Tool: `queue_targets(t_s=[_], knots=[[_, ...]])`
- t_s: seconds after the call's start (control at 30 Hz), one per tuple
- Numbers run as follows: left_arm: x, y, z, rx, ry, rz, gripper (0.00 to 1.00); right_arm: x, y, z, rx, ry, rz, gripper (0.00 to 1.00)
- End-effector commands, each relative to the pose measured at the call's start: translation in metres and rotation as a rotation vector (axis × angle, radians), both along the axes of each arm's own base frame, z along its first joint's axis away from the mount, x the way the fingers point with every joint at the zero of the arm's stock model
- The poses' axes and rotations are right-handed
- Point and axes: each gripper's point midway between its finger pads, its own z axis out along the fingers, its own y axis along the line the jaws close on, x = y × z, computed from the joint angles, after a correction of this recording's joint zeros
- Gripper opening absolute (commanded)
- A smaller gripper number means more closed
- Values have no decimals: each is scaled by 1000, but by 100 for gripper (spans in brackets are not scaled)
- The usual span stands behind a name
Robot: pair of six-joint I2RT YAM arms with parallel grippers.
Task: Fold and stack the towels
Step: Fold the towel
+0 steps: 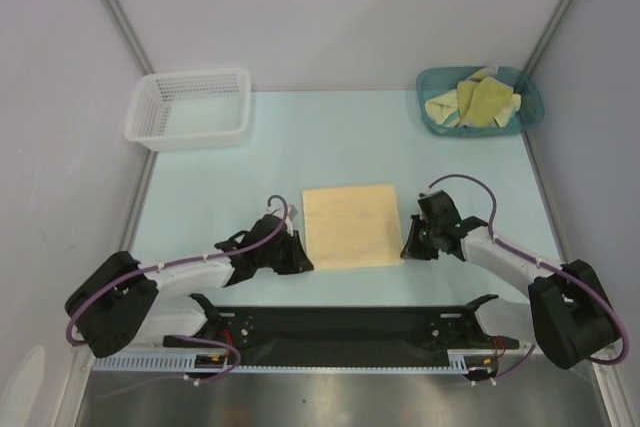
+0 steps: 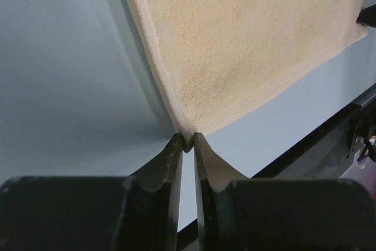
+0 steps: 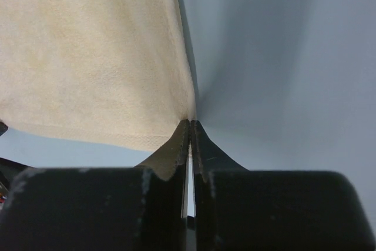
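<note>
A cream towel (image 1: 350,225) lies flat on the pale blue table, in the middle near the front. My left gripper (image 1: 302,261) is at its near left corner. In the left wrist view the left gripper (image 2: 187,140) is shut on that corner of the towel (image 2: 247,45). My right gripper (image 1: 408,246) is at the towel's near right corner. In the right wrist view the right gripper (image 3: 190,123) is shut with nothing between its fingers, at the edge of the towel (image 3: 88,57) there. More yellow-green towels (image 1: 480,102) lie crumpled in a teal bin.
The teal bin (image 1: 529,90) stands at the back right. An empty white mesh basket (image 1: 190,107) stands at the back left. A black rail (image 1: 340,327) runs along the table's near edge. Grey walls close in both sides.
</note>
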Motion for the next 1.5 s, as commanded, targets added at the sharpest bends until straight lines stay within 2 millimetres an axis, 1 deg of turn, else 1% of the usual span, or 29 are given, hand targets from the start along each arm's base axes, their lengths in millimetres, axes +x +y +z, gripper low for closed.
queue_targets(t_s=[0.0,0.17,0.37,0.4,0.43,0.47,0.5,0.53,0.57,0.6,0.63,0.7,0.73,0.8,0.83,0.87,0.9,0.97,1.0,1.03,1.07,1.13,1.17,1.2,1.27,1.3,1.37,1.4,1.47], knots=[[-2,-11,5,-53,-2,-18,13,6,-6,-3,-38,-36,-23,1],[-6,-11,0,-54,16,-22,1,5,-8,-6,-43,-36,-28,0],[-13,-11,-3,-54,52,-26,1,5,-7,-4,-45,-41,-25,5],[-17,-6,-6,-31,72,-20,6,4,-9,-2,-52,-39,-28,8],[-14,-7,1,-36,67,-12,16,9,-8,5,-51,-54,-32,17],[-9,-6,5,-25,50,7,41,11,-9,9,-56,-63,-30,21],[-16,6,0,38,76,10,50,13,-10,15,-66,-71,-32,25],[-6,2,17,26,30,14,57,17,-9,21,-63,-85,-30,31],[-2,4,22,42,9,22,68,28,-5,35,-46,-120,-24,33],[6,14,24,108,-35,31,72,33,0,43,-16,-138,15,36],[21,9,44,104,-94,38,74,42,-2,49,2,-155,16,39],[45,14,58,166,-201,38,77,65,11,78,102,-244,100,42],[59,9,73,157,-248,40,77,79,6,83,120,-264,97,44],[84,7,75,189,-313,14,76,101,17,107,177,-323,173,45],[99,4,84,186,-338,18,74,111,15,98,158,-310,222,45],[111,2,80,198,-334,15,74,117,16,98,155,-312,255,45],[127,10,81,207,-344,24,73,128,23,114,179,-339,298,45],[149,2,98,147,-379,1,73,142,22,102,170,-320,361,45],[166,10,99,150,-391,10,73,152,25,109,178,-330,387,45],[173,8,103,122,-397,-5,76,159,23,108,162,-336,407,48],[181,9,107,107,-409,-9,77,167,18,95,147,-298,395,49],[203,18,108,97,-419,-13,77,184,15,101,140,-311,401,52],[207,14,112,66,-426,-45,77,191,11,90,138,-290,404,52],[220,19,119,76,-457,-54,77,195,13,91,154,-292,417,52],[224,19,103,82,-413,-103,77,203,15,91,171,-287,468,54],[232,18,106,81,-432,-143,77,205,17,74,178,-241,483,54],[229,16,84,96,-366,-204,77,211,20,72,190,-237,523,56],[231,14,85,102,-379,-239,77,206,21,59,201,-205,557,56],[230,11,75,98,-361,-274,77,205,20,55,203,-202,586,55]])
